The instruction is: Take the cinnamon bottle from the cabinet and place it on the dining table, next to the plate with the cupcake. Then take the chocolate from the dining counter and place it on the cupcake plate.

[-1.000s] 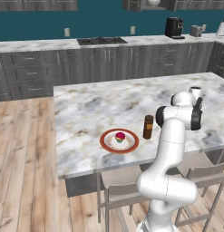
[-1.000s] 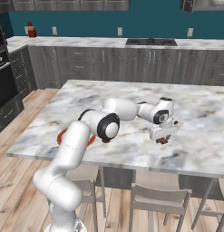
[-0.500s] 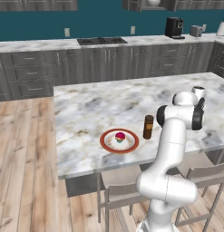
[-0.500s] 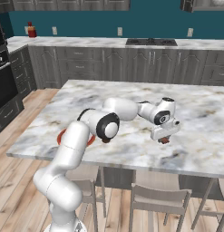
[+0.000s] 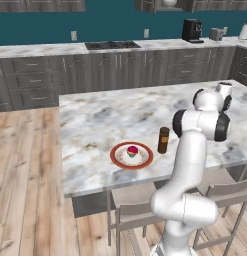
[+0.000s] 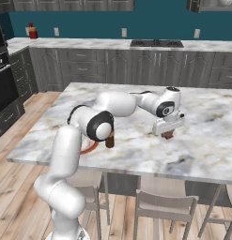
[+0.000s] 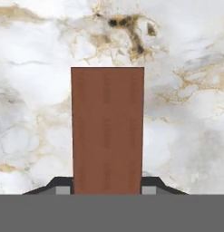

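The chocolate [image 7: 107, 129], a thin brown bar, is held above the marble dining table [image 6: 206, 154] and runs lengthwise away from the hand. My gripper [image 7: 107, 188] is shut on its near end, one fingertip at each long edge. From the right base view the gripper [image 6: 168, 132] points down at the chocolate [image 6: 168, 136] near the table's middle. The cinnamon bottle [image 5: 163, 140] stands upright just right of the red-rimmed plate [image 5: 118, 158], which carries the cupcake [image 5: 132, 150]. Grey cabinets are in view along the back wall.
Stools [image 6: 164, 206] are tucked under the table's near edge. A long counter [image 5: 40, 50] with a black stove [image 5: 112, 45] and a coffee machine [image 5: 192, 30] runs along the back wall. Wooden floor lies to the left of the table.
The fingers have closed in on the chocolate bar. The arm and the hand have moved up, lifting the chocolate, and the plate and bottle stay put.
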